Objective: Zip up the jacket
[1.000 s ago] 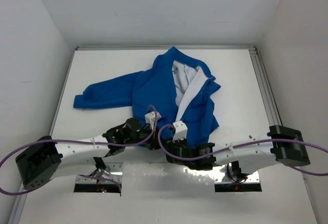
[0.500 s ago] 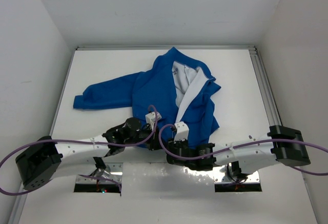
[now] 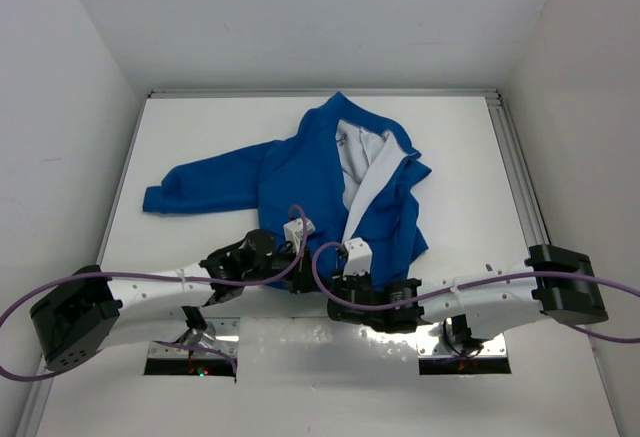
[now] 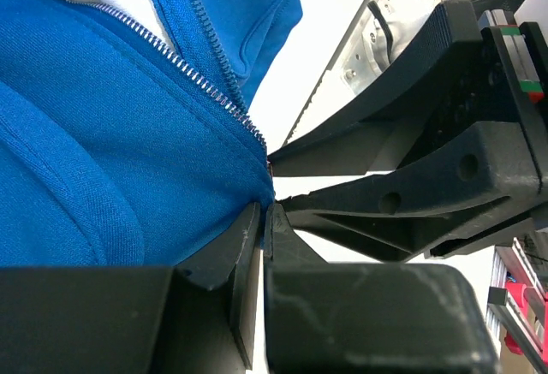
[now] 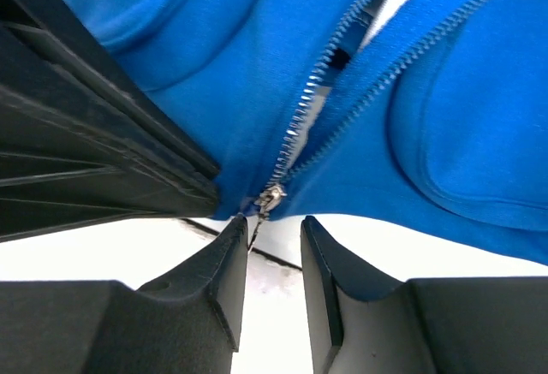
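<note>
The bright blue jacket (image 3: 300, 167) lies spread on the white table, front open, white lining (image 3: 365, 162) showing. My left gripper (image 4: 263, 220) is shut on the jacket's bottom hem (image 4: 253, 187) beside the zipper's lower end. In the right wrist view the metal zipper slider (image 5: 271, 196) sits at the bottom of the two zipper rows (image 5: 317, 100), its thin pull hanging down. My right gripper (image 5: 274, 224) is open just below it, the pull close to its left finger (image 5: 224, 254). In the top view both grippers (image 3: 335, 267) meet at the hem.
The left sleeve (image 3: 205, 185) stretches toward the left wall. A metal rail (image 3: 515, 172) runs along the table's right edge. White walls enclose the table on three sides. Purple cables (image 3: 320, 262) loop over both wrists.
The right gripper has shifted slightly to the right. The left arm and the jacket have hardly moved.
</note>
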Controlling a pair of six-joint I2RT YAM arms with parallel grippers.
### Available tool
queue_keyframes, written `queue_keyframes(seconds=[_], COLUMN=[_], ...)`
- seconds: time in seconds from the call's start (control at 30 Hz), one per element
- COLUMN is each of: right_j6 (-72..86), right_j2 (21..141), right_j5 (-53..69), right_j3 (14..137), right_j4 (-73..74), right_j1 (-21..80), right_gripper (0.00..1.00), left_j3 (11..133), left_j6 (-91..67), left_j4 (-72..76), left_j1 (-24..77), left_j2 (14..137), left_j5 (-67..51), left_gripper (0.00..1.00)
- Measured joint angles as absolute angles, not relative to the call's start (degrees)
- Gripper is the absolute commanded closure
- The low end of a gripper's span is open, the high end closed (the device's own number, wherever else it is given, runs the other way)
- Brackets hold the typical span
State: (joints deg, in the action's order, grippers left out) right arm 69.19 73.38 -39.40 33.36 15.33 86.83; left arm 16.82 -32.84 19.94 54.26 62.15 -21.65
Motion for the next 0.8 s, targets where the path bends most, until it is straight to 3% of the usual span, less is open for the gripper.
queue_keyframes(seconds=[0.1,0.3,0.8], right_j6=[69.28,69.95,68.86], right_j2=[73.38,73.38,73.49], right_j5=[-39.51,-40.05,-39.03], right_j3=[33.54,34.09,34.09], right_j4=[16.91,18.68,16.97], right_j1=[87.20,88.03,88.16], right_gripper=[0.69,0.81,0.78], left_j3=[16.82,16.82,16.82], left_j6=[-32.84,-32.84,-33.06], left_j4=[19.92,19.92,19.92], left_j1=[54.26,54.26,54.26], left_j2=[62.33,63.02,63.02], left_j5=[-21.65,-21.74,-21.85], left_gripper=[1.00,1.00,1.00])
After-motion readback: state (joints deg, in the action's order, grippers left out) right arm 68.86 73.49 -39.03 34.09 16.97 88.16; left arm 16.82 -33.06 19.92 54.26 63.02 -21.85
